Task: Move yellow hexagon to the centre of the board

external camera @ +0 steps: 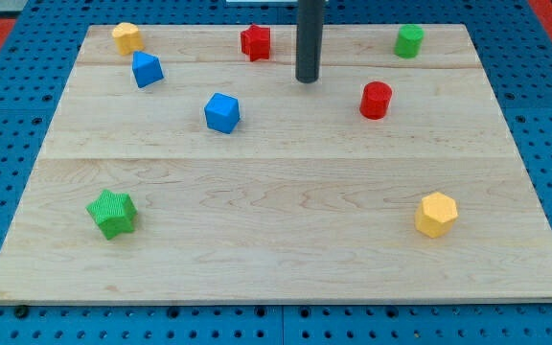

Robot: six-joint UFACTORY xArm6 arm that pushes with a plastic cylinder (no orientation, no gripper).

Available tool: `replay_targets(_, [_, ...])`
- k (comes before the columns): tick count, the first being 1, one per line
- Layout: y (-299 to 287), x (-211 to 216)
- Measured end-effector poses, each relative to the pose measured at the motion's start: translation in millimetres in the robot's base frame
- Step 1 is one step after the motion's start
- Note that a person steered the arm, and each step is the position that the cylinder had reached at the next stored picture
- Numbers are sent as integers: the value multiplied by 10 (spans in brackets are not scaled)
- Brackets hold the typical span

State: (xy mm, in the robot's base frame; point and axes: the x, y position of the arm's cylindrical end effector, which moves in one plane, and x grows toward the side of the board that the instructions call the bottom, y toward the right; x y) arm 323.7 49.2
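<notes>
Tool and rod are one thing on this rig: my tip is a plain dark end with nothing to open or clench, so it holds nothing and touches no block. In the single camera view it stands at the far middle of the bench, between the red star to its far left and the red cylinder to its right, apart from both.

The yellow hexagon sits near the near right corner, well apart from the tip and from the centre. A 2nd yellow block lies at the far left corner; I cannot make out its shape.

I judge the task at its approach step, with no push begun. The next move calls for bringing the tool round to the hexagon's near right side, passing the red cylinder without nudging it, then pushing left and far toward the centre. That path looks free, since the 2 blue blocks, the green star and the green block lie off it
</notes>
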Motion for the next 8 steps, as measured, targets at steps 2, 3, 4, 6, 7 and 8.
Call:
replay_targets(2, [806,1212])
replay_targets(3, [1473,1503])
replay_targets(4, [1643,2136])
replay_targets(6, [1168,2158])
replay_targets(7, [1001,2064])
replay_targets(8, [1043,1832])
